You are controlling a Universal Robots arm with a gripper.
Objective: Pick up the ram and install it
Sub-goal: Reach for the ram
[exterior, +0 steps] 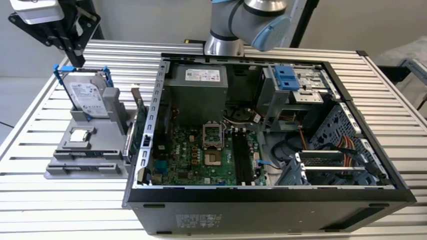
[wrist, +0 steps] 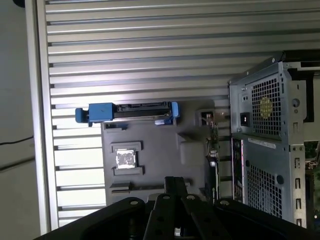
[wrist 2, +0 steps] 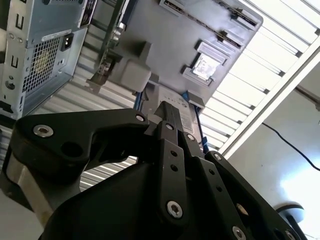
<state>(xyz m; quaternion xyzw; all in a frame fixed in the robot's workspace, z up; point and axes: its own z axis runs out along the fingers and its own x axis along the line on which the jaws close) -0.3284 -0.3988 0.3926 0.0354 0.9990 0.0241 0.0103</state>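
- Here's the gripper (exterior: 75, 56), up at about 10 o'clock from the open computer case (exterior: 267, 197) in the exterior view. It hangs over the far end of the grey holder (exterior: 83, 167).
- In both wrist views the gripper (wrist 2: 167, 110) (wrist: 175, 182) has its fingers drawn together into one narrow tip. Nothing is clamped between them.
- Right below it in the exterior view stands the hard drive (exterior: 90, 95), upright in its blue frame at the holder's 12 o'clock end. The first wrist view looks down on the drive's top edge (wrist: 132, 111).
- A square processor chip (exterior: 79, 135) lies flat in the middle of the holder, at 6 o'clock from the drive. It also shows in the first wrist view (wrist: 125, 159).
- Now the ram (exterior: 129, 142). My best read is the thin sticks in the long slots at the holder's 6 o'clock end, well apart from the gripper. I can't be fully sure of it.
- Along the holder's 3 o'clock side, toward the case, stands a larger green card (exterior: 140, 118), close to the case's outer wall.
- Inside the case the motherboard (exterior: 193, 155) lies flat. Its long black slots (exterior: 240, 157) run at 3 o'clock from the processor socket (exterior: 212, 134).
- The arm (exterior: 233, 25) rises at 12 o'clock behind the case.
- Everything sits on the ribbed metal table (exterior: 60, 205).
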